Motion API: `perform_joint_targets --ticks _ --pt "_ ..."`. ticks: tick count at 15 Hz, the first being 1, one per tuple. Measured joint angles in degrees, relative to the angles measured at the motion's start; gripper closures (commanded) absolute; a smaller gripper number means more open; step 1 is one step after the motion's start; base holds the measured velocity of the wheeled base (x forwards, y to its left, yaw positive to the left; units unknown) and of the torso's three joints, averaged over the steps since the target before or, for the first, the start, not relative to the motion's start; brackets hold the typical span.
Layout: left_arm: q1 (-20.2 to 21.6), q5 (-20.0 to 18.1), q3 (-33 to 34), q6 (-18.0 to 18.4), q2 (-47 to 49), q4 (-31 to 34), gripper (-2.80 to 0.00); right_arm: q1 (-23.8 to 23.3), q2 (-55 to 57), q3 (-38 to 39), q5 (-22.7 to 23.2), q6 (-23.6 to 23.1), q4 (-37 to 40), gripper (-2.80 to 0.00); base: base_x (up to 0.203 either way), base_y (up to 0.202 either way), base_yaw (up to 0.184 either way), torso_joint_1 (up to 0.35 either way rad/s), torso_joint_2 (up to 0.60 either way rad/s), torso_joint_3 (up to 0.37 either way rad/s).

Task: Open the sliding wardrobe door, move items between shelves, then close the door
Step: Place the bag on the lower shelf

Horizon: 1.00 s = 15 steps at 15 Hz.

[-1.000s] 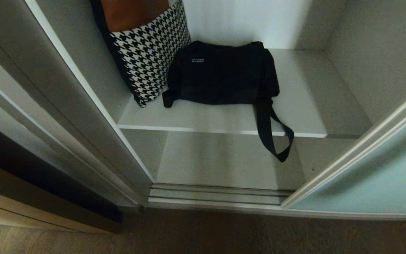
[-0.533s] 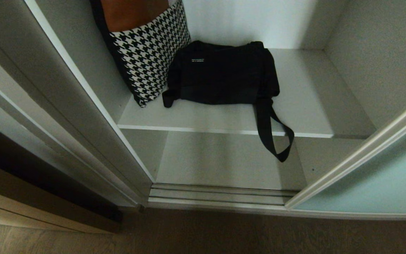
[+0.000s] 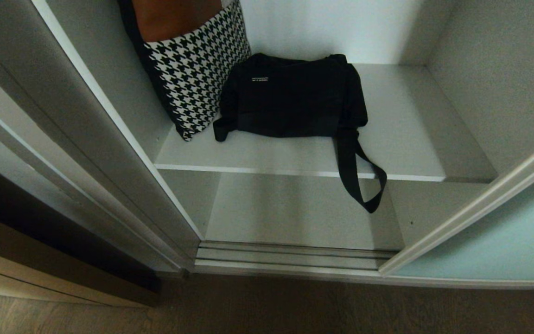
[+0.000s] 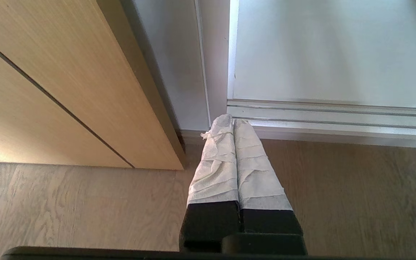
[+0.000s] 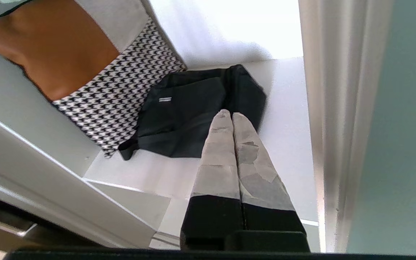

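- My right gripper (image 5: 232, 115) is clenched on nothing, its two taped fingers (image 5: 219, 151) pressed flat together, holding no part of the door or the bag.
- It hangs in front of the open wardrobe, pointing in toward the bag, just beside the silver frame of the sliding door (image 5: 403, 137); I cannot tell whether it touches that frame.
- My left gripper (image 4: 233, 121) is clenched too and empty, parked low over the wooden floor (image 4: 338, 187), its tips aimed at the foot of the wardrobe by the metal floor track (image 4: 338, 115) and a light wood panel (image 4: 49, 90).
- Neither of my arms shows in the head view.
- The black bag (image 3: 295, 95) lies flat on the upper shelf (image 3: 401, 139), toward its back and left half, with a small white label on top.
- Its strap (image 3: 359, 178) spills over the front edge of that shelf and dangles in a loop above the lower shelf (image 3: 290, 208), which is bare.
- Just left of the bag, touching it, a cushion (image 3: 195, 69) in black-and-white houndstooth with a brown band leans tilted against the left side wall.
- The sliding door (image 3: 503, 236), frosted pale blue-green glass, stands to the right, leaving the compartment with the bag open.
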Motion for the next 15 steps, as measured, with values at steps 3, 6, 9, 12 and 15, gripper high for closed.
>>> perform_joint_targets --ticks 3,6,9,12,15 --pt "0.0 0.0 0.0 0.0 0.0 0.0 0.0 -1.7 -0.5 0.1 0.0 0.2 0.0 0.0 0.0 0.0 0.0 0.0 0.0 0.0" --pt "0.0 0.0 0.0 0.0 0.0 0.0 0.0 -3.1 -0.9 0.2 0.0 0.3 0.0 0.0 0.0 0.0 0.0 0.0 0.0 0.0" --pt "0.0 0.0 0.0 0.0 0.0 0.0 0.0 -4.0 -1.3 1.1 -0.5 0.4 -0.1 0.0 0.0 0.0 0.0 0.0 0.0 0.0" --pt "0.0 0.0 0.0 0.0 0.0 0.0 0.0 -4.9 -1.5 1.4 -1.5 0.4 -0.3 0.0 0.0 0.0 0.0 0.0 0.0 0.0" --pt "0.0 0.0 0.0 0.0 0.0 0.0 0.0 -6.0 -1.5 1.3 -2.7 0.4 -0.4 0.0 0.0 0.0 0.0 0.0 0.0 0.0"
